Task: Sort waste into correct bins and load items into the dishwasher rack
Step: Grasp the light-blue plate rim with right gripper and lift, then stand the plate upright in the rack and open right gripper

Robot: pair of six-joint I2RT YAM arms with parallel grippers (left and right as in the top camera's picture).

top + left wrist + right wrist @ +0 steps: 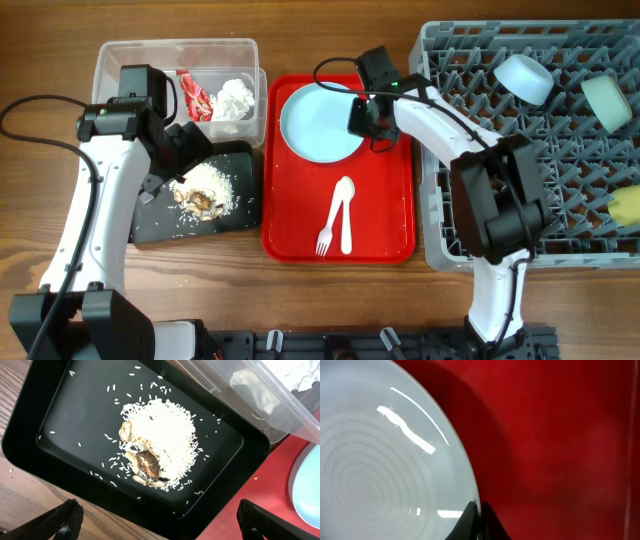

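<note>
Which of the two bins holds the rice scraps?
The shallow black rectangular tray; the clear rectangular plastic tub beside it holds a small red snack wrapper and a crumpled white tissue.

The table is being lit brightly and evenly from above, with only soft shadows being cast on it. On the plate, white glare is being streaked toward 10 o'clock, and a dark shadow is being thrown off its rim toward 3 o'clock onto the tray. The rice is being rendered sharply, the tub at 1 o'clock softly.

Brown wood-grain table, even bright light.
</note>
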